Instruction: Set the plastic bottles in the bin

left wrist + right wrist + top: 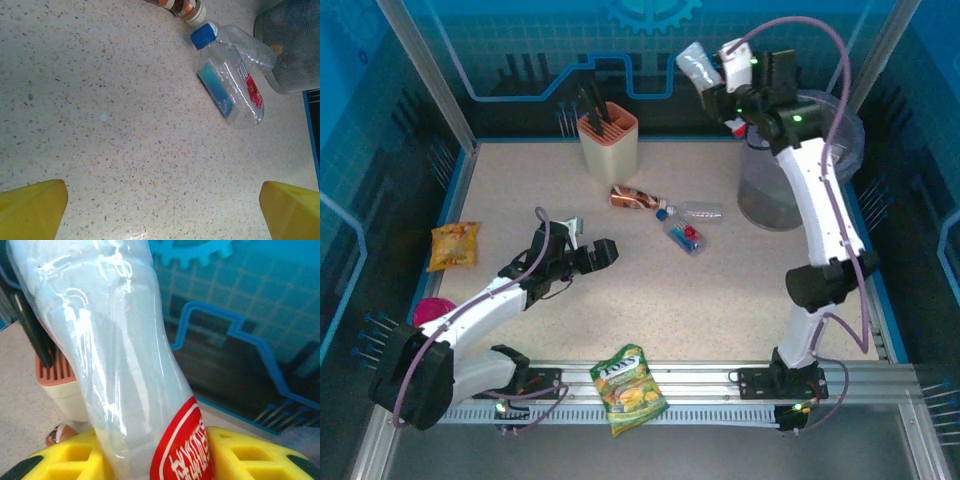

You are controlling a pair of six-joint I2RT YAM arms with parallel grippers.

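Note:
My right gripper (720, 78) is raised at the back, just left of the grey bin (767, 195), and is shut on a clear plastic bottle (697, 64) with a red label (185, 450). The bottle (120, 355) stands up between the yellow pads (240, 455). Three more bottles lie mid-table: a brown one (635, 198), a clear one (702, 211) and a blue-capped one (685, 236). My left gripper (605, 251) is low over the table, left of them, open and holding nothing. Its view has the blue-capped bottle (230, 82), the clear bottle (250, 47) and the bin (292, 45) ahead.
A peach utensil holder (608, 140) with black tools stands at the back centre. A yellow snack bag (453, 245) lies at the left edge and a green one (630, 385) on the front rail. A pink object (433, 310) sits by the left arm.

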